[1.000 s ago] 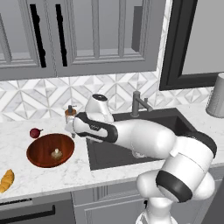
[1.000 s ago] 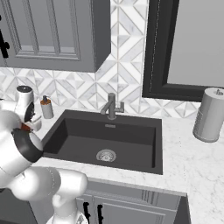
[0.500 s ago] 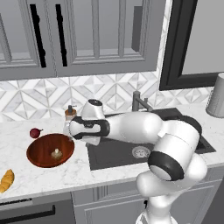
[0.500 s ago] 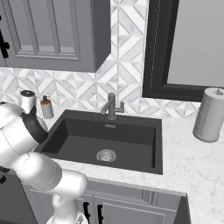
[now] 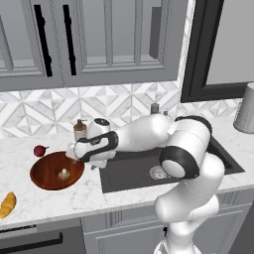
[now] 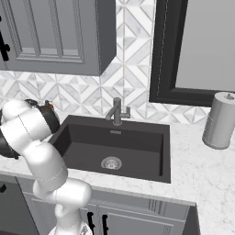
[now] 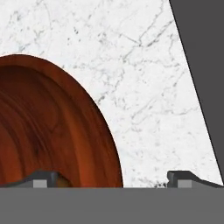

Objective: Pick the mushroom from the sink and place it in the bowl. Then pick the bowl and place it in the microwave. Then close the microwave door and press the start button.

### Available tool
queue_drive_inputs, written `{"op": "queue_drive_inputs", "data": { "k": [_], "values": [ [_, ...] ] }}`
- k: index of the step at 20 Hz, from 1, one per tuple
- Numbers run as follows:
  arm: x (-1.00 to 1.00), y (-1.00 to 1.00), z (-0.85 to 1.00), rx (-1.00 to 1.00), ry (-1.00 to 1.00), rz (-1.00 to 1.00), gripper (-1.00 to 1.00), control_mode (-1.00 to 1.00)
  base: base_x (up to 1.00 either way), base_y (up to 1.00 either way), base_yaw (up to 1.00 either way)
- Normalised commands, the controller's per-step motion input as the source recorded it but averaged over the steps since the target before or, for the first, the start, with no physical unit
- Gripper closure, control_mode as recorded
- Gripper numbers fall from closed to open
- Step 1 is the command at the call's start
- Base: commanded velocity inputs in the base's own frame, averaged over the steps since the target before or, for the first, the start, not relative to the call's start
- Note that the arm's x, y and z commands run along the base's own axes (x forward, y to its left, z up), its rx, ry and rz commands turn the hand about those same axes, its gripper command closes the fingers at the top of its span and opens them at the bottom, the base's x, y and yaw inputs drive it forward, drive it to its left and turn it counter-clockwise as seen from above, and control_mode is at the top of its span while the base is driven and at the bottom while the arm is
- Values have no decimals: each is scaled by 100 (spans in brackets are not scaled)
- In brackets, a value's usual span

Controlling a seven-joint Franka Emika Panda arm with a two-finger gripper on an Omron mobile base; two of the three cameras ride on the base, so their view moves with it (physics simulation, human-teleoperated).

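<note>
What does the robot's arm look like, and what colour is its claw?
The arm is fat and round, made of shiny white tube-like segments joined by dark grey, nearly black bands. A dark band wraps the wrist. The claw has two small dark grey fingertips with lighter grey square pads. No loose cables can be seen.

A: How many of each on the counter?
B: One wooden bowl [image 5: 56, 171], one mushroom [image 5: 63, 174], one red onion [image 5: 39, 150], one croissant [image 5: 7, 205].
A: Elsewhere?
B: One bottle [image 5: 79, 130], one paper-towel roll [image 6: 221, 120], one faucet [image 6: 117, 111], one sink [image 6: 114, 149].
</note>
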Motion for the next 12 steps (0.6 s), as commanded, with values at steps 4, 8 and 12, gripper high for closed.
{"op": "queue_drive_inputs", "data": {
  "k": [4, 8, 12],
  "values": [
    [21, 20, -25, 0, 1, 0, -100, -100, 0, 0, 0],
    [7, 30, -14, -1, 0, 0, 100, -100, 0, 0, 0],
    [1, 11, 0, 0, 0, 0, 100, -100, 0, 0, 0]
  ]
}}
